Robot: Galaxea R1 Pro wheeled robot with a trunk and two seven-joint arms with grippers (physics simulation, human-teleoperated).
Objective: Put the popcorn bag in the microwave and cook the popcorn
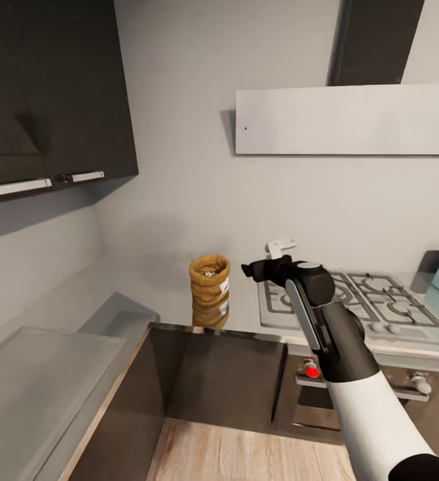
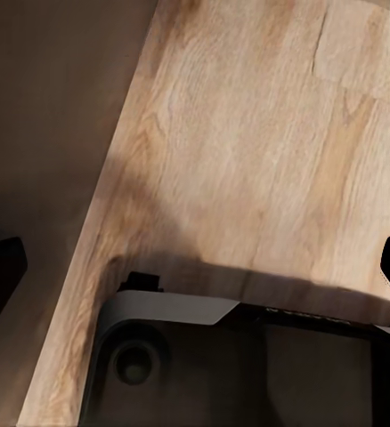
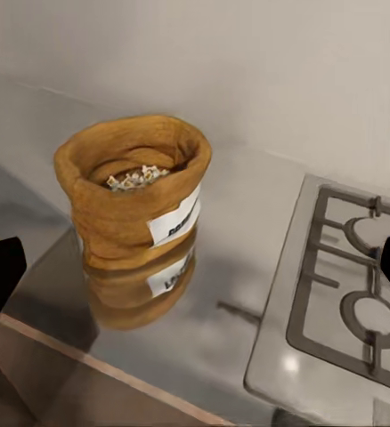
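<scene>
The small crumpled orange-tan paper popcorn bag [image 1: 210, 280] stands upright on the shiny grey countertop [image 1: 179, 294] beside the grey stove [image 1: 346, 300], with the right gripper [image 1: 251, 270], fingers spread apart, near it.

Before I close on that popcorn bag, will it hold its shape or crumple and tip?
The popcorn bag looks like soft, crumpled paper with a rolled rim, so it will probably give under a squeeze. It stands upright and open-topped with bits showing inside, so tilting it may spill them. The countertop is glossy and mirror-like, so a nudge from the right tool could slide it rather than tip it.
</scene>
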